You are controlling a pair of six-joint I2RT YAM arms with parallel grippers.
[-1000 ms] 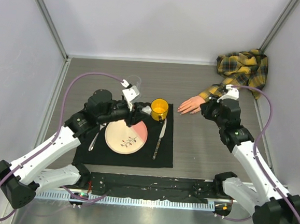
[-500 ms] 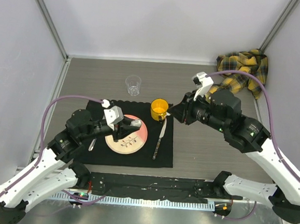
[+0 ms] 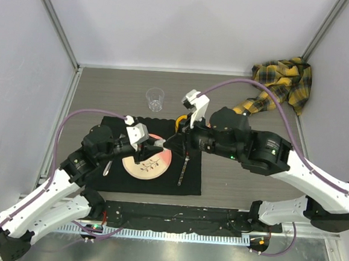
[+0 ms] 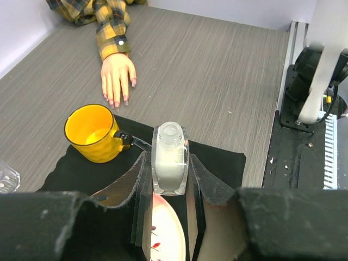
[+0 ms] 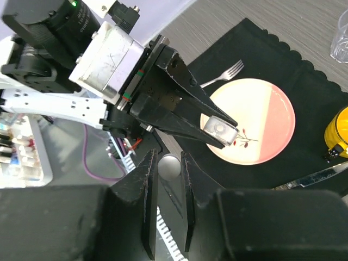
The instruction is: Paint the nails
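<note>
step: finishing, polish being closed | left gripper (image 4: 169,169) pinching uncapped bottle (image 4: 170,145) above plate (image 5: 272,119) | right gripper (image 5: 169,157) pinching white cap (image 5: 169,167) | nails (image 4: 124,101) on mannequin hand (image 4: 117,73), toward tabletop's (image 4: 217,81) far right corner, apparently already painted

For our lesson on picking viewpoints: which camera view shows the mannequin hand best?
The left wrist view. There the hand lies flat and unblocked, with its fingers and nails visible. In the top view the right arm covers it, so only the plaid sleeve shows. The right wrist view misses it entirely.
</note>
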